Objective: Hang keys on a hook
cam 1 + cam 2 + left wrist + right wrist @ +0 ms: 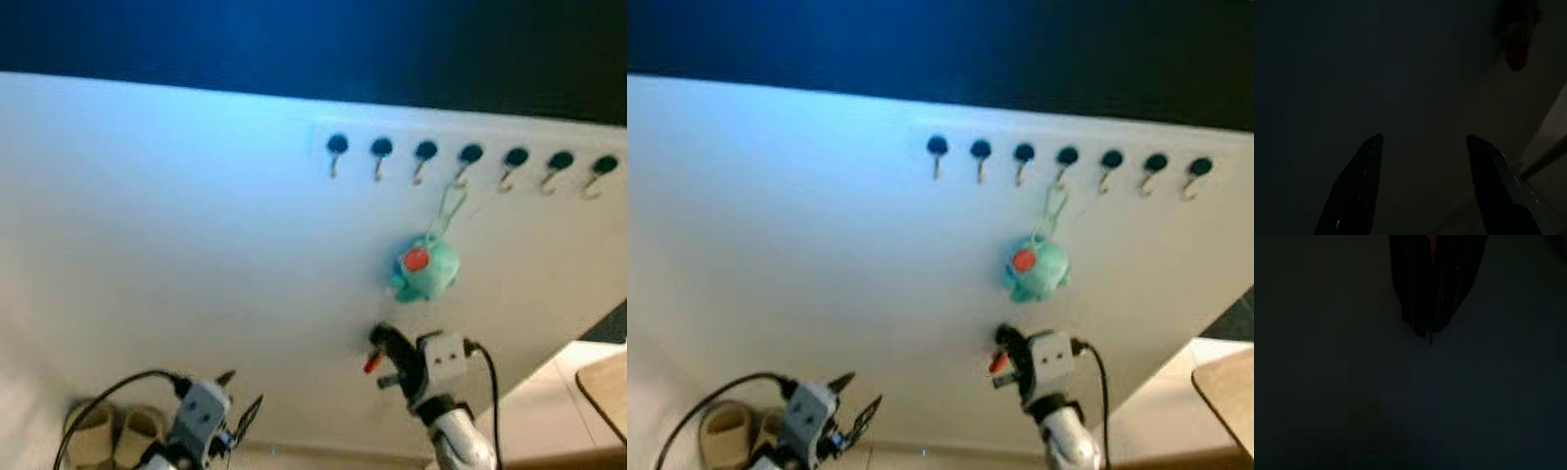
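1. Hook row [470, 157] on wall [176, 225], upper right.
2. Plush keyring [427, 270] hangs from 4th hook [469, 156].
3. Right gripper [382, 358] just below plush.
4. Left gripper [238, 401] low left; poss. slippers [110, 434] beside it.

Wall [176, 215]: smooth, matt white. Hooks [425, 162]: metal under dark knobs. Hanging toy [427, 269]: soft teal plush. Right gripper [384, 357]: black, slightly glossy.

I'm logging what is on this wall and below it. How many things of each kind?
Hooks: 7
Plush keychain: 1
Slippers: 2
Total: 10
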Tool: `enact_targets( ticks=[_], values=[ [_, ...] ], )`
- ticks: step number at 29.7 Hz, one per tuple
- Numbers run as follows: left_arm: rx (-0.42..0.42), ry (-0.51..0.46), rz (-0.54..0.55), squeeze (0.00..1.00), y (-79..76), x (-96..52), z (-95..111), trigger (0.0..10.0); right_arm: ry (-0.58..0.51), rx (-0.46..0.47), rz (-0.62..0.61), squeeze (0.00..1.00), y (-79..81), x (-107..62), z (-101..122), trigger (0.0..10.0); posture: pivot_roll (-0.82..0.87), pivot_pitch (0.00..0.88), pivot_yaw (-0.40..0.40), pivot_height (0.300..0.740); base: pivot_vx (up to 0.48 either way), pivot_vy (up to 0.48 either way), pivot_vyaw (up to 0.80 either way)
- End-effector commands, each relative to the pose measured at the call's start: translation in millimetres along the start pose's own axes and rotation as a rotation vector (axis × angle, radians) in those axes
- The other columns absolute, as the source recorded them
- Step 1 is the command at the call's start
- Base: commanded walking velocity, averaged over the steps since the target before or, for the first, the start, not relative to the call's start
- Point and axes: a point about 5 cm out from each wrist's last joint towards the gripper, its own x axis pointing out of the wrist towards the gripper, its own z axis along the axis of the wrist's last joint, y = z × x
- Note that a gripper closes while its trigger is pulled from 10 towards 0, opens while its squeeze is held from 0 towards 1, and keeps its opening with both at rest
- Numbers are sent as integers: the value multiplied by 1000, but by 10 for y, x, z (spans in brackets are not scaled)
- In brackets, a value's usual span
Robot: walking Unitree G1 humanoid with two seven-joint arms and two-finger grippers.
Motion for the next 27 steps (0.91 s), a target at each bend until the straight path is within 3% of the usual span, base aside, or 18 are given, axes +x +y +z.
enact_targets(
  ticks=[1,9,13,17,19,21,24,27],
  values=[
    [9,-14,-17,0,16,-17,69,10000,-49,17,27,0,33,17,114,10000,57,53,-54,740,0,0,0],
    [111,-98,-61,0,119,61,456,10000,-232,92,136,0,223,225,704,10000,54,59,-51,740,0,0,0],
    [120,-135,-71,0,144,128,612,10000,-316,106,151,0,263,341,991,10000,50,58,-50,740,0,0,0],
    [112,-162,-57,0,167,158,691,10000,-359,108,155,0,279,382,1124,10000,49,60,-52,740,0,0,0],
    [104,-197,-31,0,211,190,812,10000,-424,75,164,0,316,423,1347,10000,48,61,-55,740,0,0,0],
    [104,-197,-31,0,211,190,812,10000,-424,75,164,0,316,423,1347,10000,48,61,-55,740,0,0,0],
    [110,-210,-33,0,226,214,901,10000,-481,-12,175,0,388,457,1543,10000,48,69,-61,740,0,0,0],
    [112,-215,-40,0,221,226,930,10000,-500,-43,192,0,445,464,1593,10000,49,72,-62,740,0,0,0]
  ],
)
